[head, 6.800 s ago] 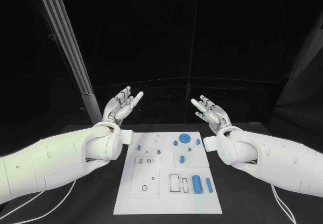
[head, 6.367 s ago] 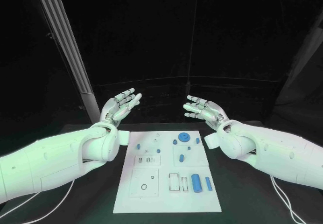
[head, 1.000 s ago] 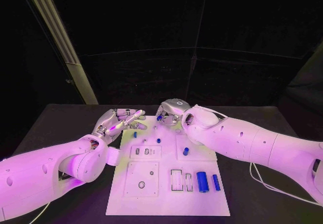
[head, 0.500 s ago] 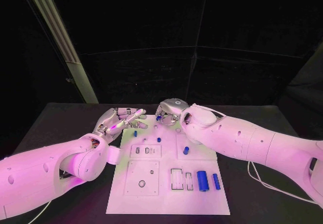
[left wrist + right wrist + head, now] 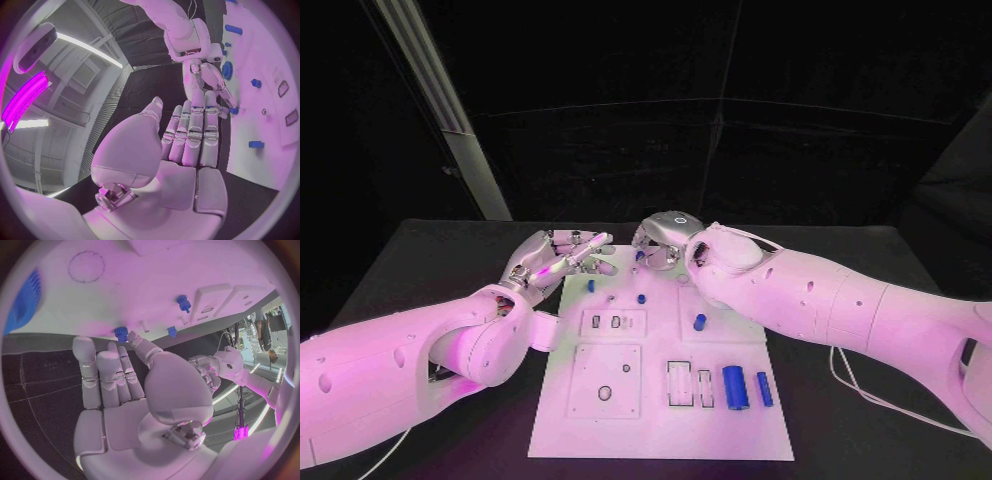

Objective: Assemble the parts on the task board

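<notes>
Both hands have come down to the board's far end; the right one has brought a small blue gear to a peg there.

Seconds ago they were raised, palms up, above the table. Now the left hand (image 5: 560, 255) hovers just off the board's (image 5: 661, 440) far left corner, fingers straight and slightly apart, holding nothing. The right hand (image 5: 664, 240) reaches over the far edge, fingers extended near a small blue part (image 5: 120, 332) and seemingly not clasping it, though its own arm hides the tips in the head view. The other parts (image 5: 733, 386) lie untouched on the board, but assembly is under way with a first small gear.
</notes>
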`<state>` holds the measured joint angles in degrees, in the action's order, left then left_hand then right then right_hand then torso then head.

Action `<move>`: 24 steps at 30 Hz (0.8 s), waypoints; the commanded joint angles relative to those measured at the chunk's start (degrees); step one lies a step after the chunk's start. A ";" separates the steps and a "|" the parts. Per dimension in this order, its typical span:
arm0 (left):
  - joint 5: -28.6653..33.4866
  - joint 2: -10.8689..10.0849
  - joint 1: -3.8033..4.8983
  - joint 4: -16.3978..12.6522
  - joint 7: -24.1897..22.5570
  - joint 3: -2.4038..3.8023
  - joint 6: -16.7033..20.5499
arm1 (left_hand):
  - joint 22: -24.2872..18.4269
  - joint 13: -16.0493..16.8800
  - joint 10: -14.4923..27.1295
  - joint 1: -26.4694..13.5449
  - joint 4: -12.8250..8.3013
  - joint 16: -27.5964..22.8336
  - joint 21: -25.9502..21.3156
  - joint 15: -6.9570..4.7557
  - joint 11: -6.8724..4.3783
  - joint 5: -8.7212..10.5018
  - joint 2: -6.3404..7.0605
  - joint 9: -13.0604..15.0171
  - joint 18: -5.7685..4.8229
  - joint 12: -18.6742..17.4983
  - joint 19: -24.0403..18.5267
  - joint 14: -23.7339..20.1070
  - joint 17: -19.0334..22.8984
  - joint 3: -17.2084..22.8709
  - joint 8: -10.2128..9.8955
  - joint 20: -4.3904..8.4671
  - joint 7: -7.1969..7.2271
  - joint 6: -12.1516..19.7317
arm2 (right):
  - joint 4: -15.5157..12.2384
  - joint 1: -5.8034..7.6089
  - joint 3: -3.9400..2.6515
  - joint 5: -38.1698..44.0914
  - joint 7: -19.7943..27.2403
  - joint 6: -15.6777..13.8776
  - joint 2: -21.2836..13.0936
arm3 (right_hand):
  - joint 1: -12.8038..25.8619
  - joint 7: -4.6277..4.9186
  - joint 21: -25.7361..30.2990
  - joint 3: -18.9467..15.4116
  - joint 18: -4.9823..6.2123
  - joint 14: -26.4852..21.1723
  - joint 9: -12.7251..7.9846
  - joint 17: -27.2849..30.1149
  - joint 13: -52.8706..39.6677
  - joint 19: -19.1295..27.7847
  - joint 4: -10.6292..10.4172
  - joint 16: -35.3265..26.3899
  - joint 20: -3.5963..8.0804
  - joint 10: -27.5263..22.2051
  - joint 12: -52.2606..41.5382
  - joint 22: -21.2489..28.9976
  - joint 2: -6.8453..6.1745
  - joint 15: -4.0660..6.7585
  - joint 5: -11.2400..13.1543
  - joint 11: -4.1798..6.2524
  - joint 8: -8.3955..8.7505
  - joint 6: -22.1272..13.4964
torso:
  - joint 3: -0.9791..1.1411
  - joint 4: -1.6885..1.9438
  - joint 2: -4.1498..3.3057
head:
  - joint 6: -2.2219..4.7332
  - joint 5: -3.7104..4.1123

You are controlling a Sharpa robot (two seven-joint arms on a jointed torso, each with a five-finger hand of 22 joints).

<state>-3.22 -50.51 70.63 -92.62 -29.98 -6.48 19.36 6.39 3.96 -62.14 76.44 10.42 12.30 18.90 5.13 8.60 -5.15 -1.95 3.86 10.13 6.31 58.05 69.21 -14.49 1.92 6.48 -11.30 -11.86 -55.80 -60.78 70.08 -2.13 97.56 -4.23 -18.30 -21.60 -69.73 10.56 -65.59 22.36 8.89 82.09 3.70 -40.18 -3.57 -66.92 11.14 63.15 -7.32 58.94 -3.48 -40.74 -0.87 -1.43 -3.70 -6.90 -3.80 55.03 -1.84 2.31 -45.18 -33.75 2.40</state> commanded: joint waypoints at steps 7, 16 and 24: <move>-0.43 -0.07 0.14 0.07 -0.12 0.02 -0.87 | -0.05 -0.03 -0.10 0.12 -0.35 -0.20 -0.39 0.22 0.17 0.26 -0.28 -0.10 0.36 -0.36 0.25 -0.23 -0.05 0.02 -0.40 -0.32 -0.44 -0.14 | -2.39 0.16 -0.05 0.28 0.70 -2.61 -1.57 | -0.48 -0.05 0.83 -1.07 0.18 -0.36 0.03 1.60 -0.08 0.80 -0.65 -1.02 -0.02 -1.49 -0.46 1.40 -0.90 -0.08 -0.17 -0.09 0.30 -1.71 | 0.12 -0.12 -0.04 | -0.07 -0.08; -0.42 -0.54 0.15 0.13 -0.09 0.02 -1.00 | -0.08 -0.04 -0.07 0.13 -0.38 -0.25 -0.42 0.23 0.19 0.26 -0.29 -0.10 0.36 -0.43 0.24 -0.25 -0.10 0.03 -0.45 -0.33 -0.44 -0.12 | -10.53 0.20 -0.06 -3.66 -0.82 -3.45 -10.11 | -0.71 -0.72 -1.43 -1.43 -0.40 1.30 0.63 -3.56 -2.19 -1.67 -2.72 2.31 0.79 9.30 -6.59 -2.41 -0.45 1.18 -1.67 1.82 -0.87 1.54 | 0.15 -0.66 0.34 | 0.24 -0.31; -0.42 -0.90 0.16 0.35 -0.09 0.01 -1.17 | -0.09 -0.04 -0.07 0.15 -0.40 -0.27 -0.43 0.23 0.19 0.26 -0.30 -0.10 0.35 -0.45 0.24 -0.26 -0.12 0.03 -0.47 -0.33 -0.43 -0.11 | -16.85 0.33 -0.06 -13.08 -3.90 2.17 -19.68 | 4.72 -2.91 -6.57 -9.47 -2.03 4.12 0.37 -19.80 -15.55 -6.80 -9.61 12.51 3.40 20.18 -22.25 -11.07 -5.80 3.58 -8.60 4.57 -0.41 -0.11 | 0.47 -1.63 0.76 | 0.44 -0.51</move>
<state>-3.23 -51.37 70.70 -92.30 -29.87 -6.48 19.19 6.40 3.96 -62.14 76.44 10.42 12.31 18.68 5.13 8.60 -5.15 -1.95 3.81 10.13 5.99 58.05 69.21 -14.53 1.92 6.29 -11.30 -11.86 -55.79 -76.93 70.26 -2.14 90.41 -6.07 -19.29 -40.69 -65.41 7.54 -71.76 13.87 7.97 83.94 4.12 -58.29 -17.26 -73.29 2.27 74.66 -4.06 78.94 -23.92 -51.13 -6.19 1.67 -12.18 -2.26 -4.31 55.32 -1.51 1.11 -44.60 -33.35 1.83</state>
